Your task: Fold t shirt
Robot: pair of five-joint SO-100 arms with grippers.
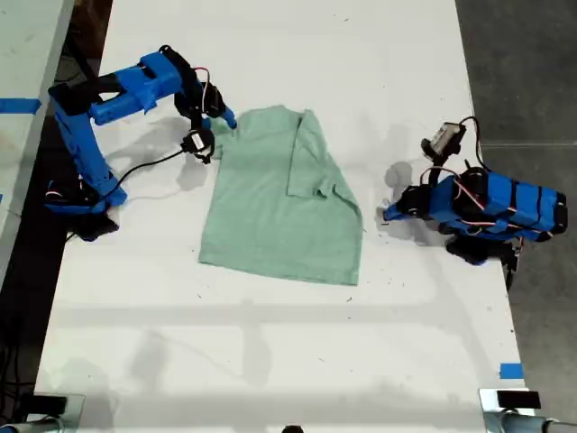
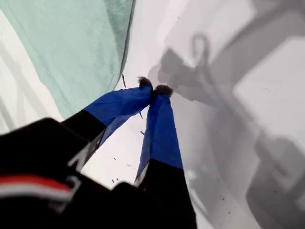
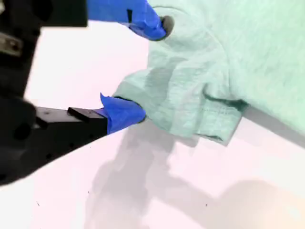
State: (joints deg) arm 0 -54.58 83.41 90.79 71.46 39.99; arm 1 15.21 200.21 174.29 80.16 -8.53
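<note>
— Where is our t shirt (image 1: 279,212)?
— Mid-table, partly folded. My second gripper (image 3: 145,67) gapes around its bunched sleeve.
— And my first gripper (image 2: 155,89)?
— Pressed together, empty, beside the cloth.

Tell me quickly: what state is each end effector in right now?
My first gripper: closed, holding nothing, just off the t shirt.
My second gripper: open around a bunched sleeve edge of the shirt.

The t shirt (image 1: 281,200) lies mid-table (image 1: 270,343) between my second gripper (image 1: 224,122), at its far corner, and my first gripper (image 1: 388,215).
</note>
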